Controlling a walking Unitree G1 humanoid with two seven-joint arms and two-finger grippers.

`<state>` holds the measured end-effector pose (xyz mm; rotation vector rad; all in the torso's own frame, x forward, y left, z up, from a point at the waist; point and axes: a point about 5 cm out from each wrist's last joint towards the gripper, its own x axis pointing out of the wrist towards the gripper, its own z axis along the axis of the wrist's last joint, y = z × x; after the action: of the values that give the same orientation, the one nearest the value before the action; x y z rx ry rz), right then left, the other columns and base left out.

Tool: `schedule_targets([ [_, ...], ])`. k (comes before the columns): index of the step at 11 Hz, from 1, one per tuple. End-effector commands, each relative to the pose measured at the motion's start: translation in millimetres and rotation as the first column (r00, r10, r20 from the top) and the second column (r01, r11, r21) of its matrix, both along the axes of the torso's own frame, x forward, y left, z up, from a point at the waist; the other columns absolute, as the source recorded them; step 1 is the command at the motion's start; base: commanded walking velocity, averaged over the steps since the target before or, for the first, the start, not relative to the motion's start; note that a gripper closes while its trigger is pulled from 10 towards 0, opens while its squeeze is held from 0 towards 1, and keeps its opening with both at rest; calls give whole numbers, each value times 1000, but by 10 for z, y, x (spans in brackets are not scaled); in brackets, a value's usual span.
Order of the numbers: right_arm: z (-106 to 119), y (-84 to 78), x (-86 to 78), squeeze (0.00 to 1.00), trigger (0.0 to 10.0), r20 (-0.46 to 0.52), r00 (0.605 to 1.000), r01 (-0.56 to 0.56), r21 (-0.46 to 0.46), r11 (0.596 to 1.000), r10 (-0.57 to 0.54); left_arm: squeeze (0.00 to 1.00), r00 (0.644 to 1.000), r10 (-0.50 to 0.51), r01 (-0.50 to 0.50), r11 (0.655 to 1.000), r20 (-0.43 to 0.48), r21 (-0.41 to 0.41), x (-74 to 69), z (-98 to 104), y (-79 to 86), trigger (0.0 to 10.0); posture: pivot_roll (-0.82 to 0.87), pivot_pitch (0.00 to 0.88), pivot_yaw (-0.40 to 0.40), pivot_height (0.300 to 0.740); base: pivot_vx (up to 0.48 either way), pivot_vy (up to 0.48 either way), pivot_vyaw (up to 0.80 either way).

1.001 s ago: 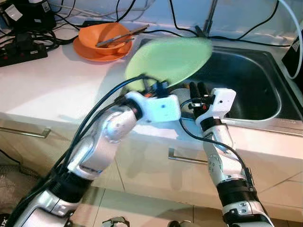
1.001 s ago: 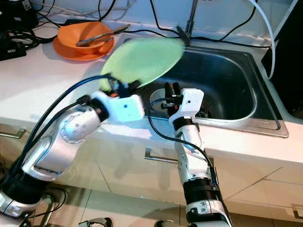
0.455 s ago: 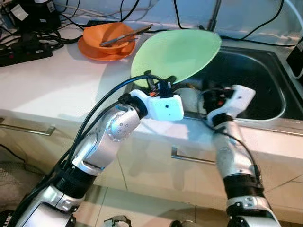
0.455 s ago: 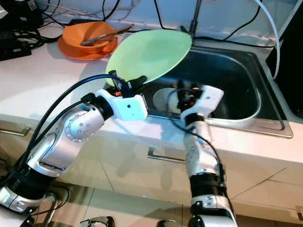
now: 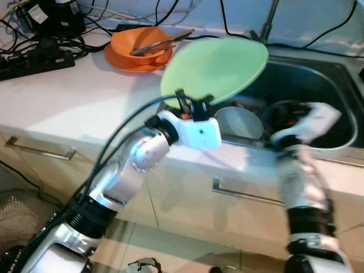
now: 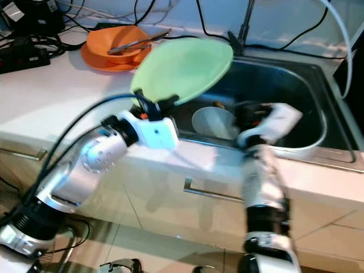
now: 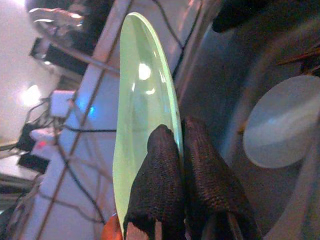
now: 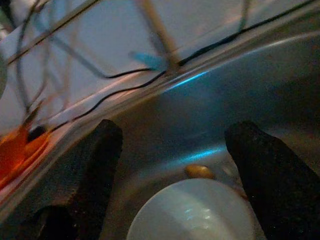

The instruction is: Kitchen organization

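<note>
Green is what jumps out: a big pale-green round plastic plate [image 5: 215, 67] held up by its rim, tilted, hanging over the left edge of the stainless steel sink [image 5: 318, 85] and the white countertop [image 5: 74, 96]. The left gripper [image 7: 179, 150] has its two black fingers pinched tight on the plate's edge, one on each face, so it's a thin rim grip.

Doing this step well probably means keeping that plate from swinging. With such a small bite on the rim it could pivot or slip, so a slow, level carry to wherever it goes seems smart, and steering wide of the orange bowl on its orange plate [image 5: 139, 48] with the utensil lying in it at the back of the counter.

The right gripper [image 8: 175, 145] is down at the sink with its fingers spread wide, holding nothing, pointed right over a small white round dish [image 5: 239, 122] sitting in the basin. Looks like it's moving away from the dish, to the right, though the arm is blurry in the head views. A small brownish bit [image 8: 199, 171] lies just past the dish.
</note>
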<state>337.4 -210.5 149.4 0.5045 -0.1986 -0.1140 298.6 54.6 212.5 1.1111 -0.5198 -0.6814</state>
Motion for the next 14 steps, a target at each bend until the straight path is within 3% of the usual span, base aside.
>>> schedule_targets([
  [1, 118, -48, 18, 0, 10000, 16, 1000, -2, 36, 999, 2, 0, 1000, -16, 16, 1000, 24, -11, -3, -1, -29, 10000, 62, 36, 37, 740, 0, 0, 0],
  [4, 371, -31, 61, 0, 10000, 63, 997, -61, 206, 977, 49, 0, 1000, -11, 11, 1000, 4, 4, 19, -79, -20, 10000, 56, 50, 37, 740, 0, 0, 0],
  [5, 495, 30, 76, 0, 10000, 92, 992, -116, 302, 946, 92, 0, 1000, -10, 10, 1000, 3, 9, 24, -93, -21, 10000, 58, 60, 33, 740, 0, 0, 0],
  [7, 636, 152, 104, 0, 10000, 111, 977, -209, 393, 895, 180, 0, 1000, -8, 8, 1000, 2, 18, 37, -112, -32, 10000, 61, 71, 29, 740, 0, 0, 0],
  [9, 692, 249, 85, 0, 10000, 125, 963, -269, 423, 865, 238, 0, 1000, -17, 17, 999, -6, 34, 38, -141, -46, 10000, 62, 80, 26, 740, 0, 0, 0],
  [14, 678, 401, 57, 0, 10000, 89, 935, -348, 408, 844, 343, 0, 998, -59, 58, 996, 6, 70, 38, -154, -68, 10000, 61, 91, 23, 740, 0, 0, 0],
])
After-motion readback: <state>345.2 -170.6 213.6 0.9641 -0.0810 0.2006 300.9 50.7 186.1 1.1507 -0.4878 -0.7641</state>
